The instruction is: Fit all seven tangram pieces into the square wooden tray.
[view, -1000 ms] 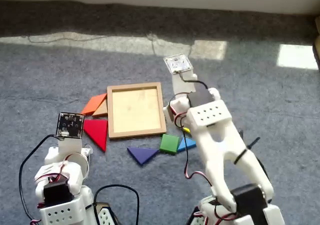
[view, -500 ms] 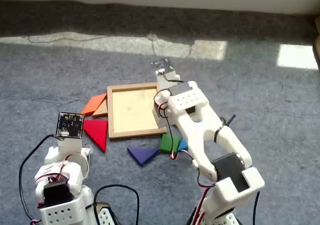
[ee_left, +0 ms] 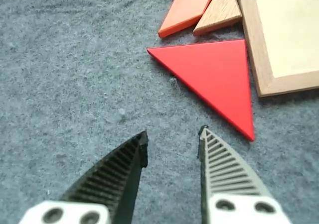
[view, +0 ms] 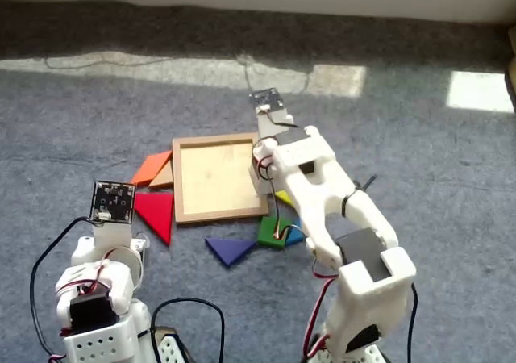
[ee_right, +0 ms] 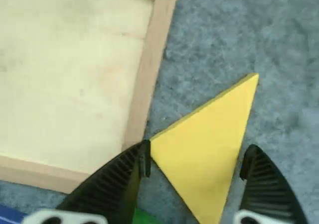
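While right gripper (ee_right: 197, 157) is spread wide, flat yellow triangle (ee_right: 209, 134) lies between its jaws, wooden tray (ee_right: 149, 59) just beside (triangle's near corner cut off). Left gripper (ee_left: 174, 137) parted, empty.

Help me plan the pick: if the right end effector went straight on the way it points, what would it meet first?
Most likely the yellow triangle, lying on the carpet just outside the tray rim and straddled by the open right end effector. How close it is, I cannot tell.
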